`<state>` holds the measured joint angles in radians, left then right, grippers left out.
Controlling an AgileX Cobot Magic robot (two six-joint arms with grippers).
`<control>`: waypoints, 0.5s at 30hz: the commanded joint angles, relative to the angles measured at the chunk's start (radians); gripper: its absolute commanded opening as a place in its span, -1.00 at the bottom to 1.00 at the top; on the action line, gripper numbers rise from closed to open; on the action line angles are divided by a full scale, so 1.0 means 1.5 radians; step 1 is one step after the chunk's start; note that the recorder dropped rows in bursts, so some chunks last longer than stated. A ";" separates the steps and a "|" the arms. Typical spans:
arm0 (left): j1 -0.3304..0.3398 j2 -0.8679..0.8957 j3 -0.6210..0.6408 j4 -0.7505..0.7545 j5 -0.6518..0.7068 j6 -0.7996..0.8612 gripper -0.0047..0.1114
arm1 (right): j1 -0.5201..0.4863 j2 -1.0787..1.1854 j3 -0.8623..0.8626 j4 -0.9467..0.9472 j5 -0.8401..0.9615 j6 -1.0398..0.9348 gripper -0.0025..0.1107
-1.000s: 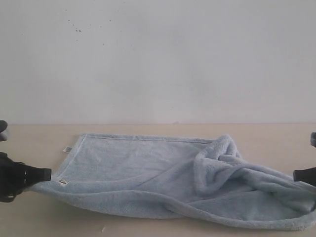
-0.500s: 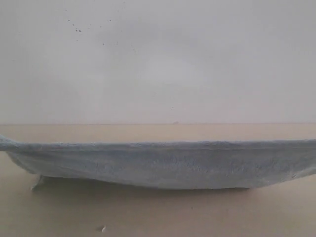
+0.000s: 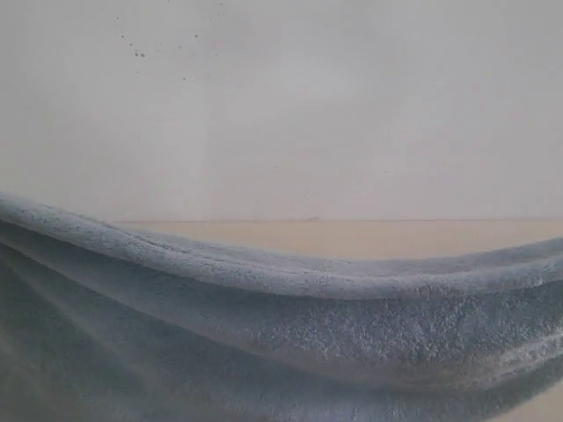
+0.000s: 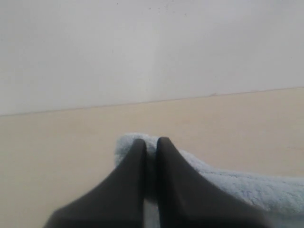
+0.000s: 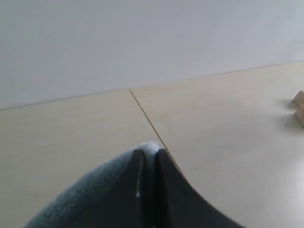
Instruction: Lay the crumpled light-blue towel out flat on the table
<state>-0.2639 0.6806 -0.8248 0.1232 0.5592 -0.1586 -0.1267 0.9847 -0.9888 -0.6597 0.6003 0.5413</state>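
The pale grey-blue towel [image 3: 290,343] hangs stretched across the whole lower part of the exterior view, sagging in the middle and close to the camera, above the beige table [image 3: 352,236]. Neither gripper shows in that view. In the left wrist view my left gripper [image 4: 151,140] is shut on a corner of the towel [image 4: 247,185], which pokes out past the black fingertips. In the right wrist view my right gripper [image 5: 147,151] is shut on another corner of the towel [image 5: 76,194], held above the table [image 5: 228,123].
A white wall [image 3: 281,105] rises behind the table. A thin seam [image 5: 147,118] runs across the tabletop in the right wrist view. Small wooden blocks [image 5: 299,107] lie at the edge of that view.
The towel, crumpled on the table a second ago, has been lifted and pulled taut between both grippers. It now hangs higher and nearer the exterior camera, and both grippers have left that view.
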 commanded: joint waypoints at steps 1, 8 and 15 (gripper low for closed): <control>-0.017 -0.016 -0.052 0.006 0.051 0.039 -0.84 | -0.001 -0.042 0.000 0.018 -0.010 -0.019 -0.96; -0.019 -0.037 -0.090 0.055 0.086 0.041 -0.84 | -0.001 -0.068 -0.001 0.009 0.003 0.011 -0.96; -0.035 -0.049 -0.089 0.070 0.112 0.041 -0.84 | 0.008 -0.077 -0.001 -0.043 0.065 0.016 -0.96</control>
<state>-0.2939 0.6149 -0.9523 0.2078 0.7159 -0.1007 -0.1267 0.8802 -0.9888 -0.6870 0.6974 0.5604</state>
